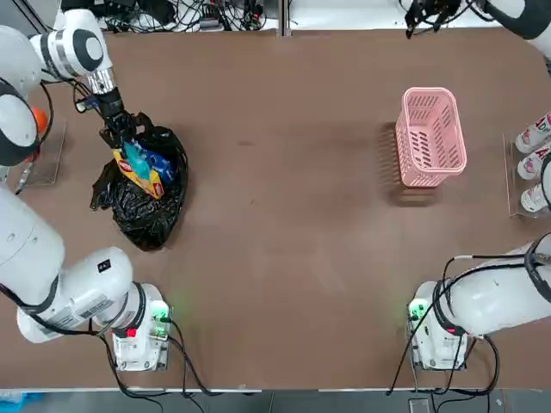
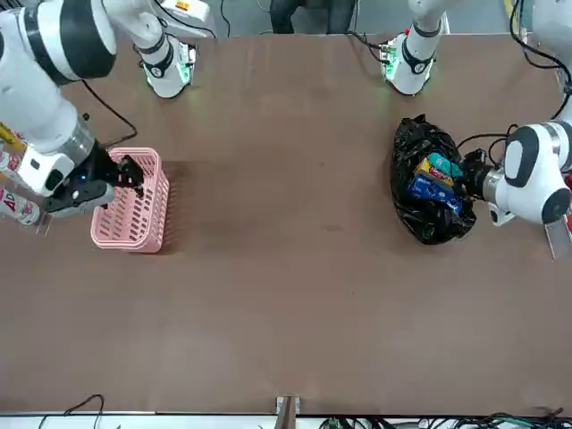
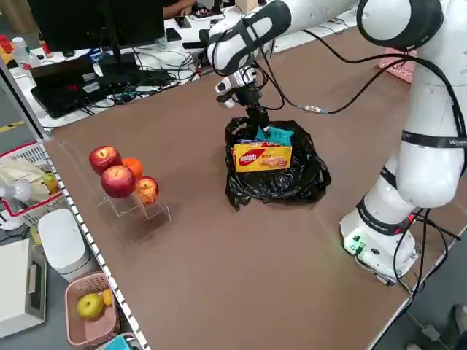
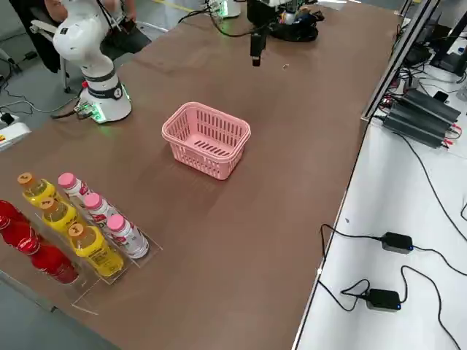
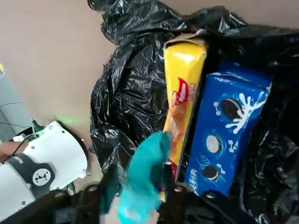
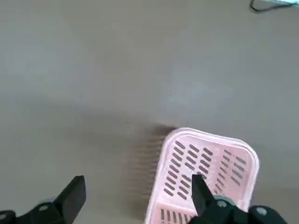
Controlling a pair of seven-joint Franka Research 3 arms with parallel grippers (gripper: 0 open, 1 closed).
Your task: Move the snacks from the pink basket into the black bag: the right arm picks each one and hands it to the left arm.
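1. A glossy black wrinkled plastic bag [image 1: 142, 202] lies on the brown bench [image 1: 284, 224] on the robot's left, mouth gaping
2. Inside it sit a yellow packet with red marks [image 5: 183, 88] and, touching it, a blue packet with white print [image 5: 227, 135]
3. The left pincer [image 5: 138, 184] hangs at the bag's mouth – a small teal packet [image 5: 142, 179] sits between its fingers; whether it is gripped or let go cannot be told
4. The small pink slotted plastic basket [image 1: 429, 138] stands well apart on the right, with nothing inside
5. The right pincer [image 6: 138, 193] hovers above the basket – fingers spread wide, holding nothing
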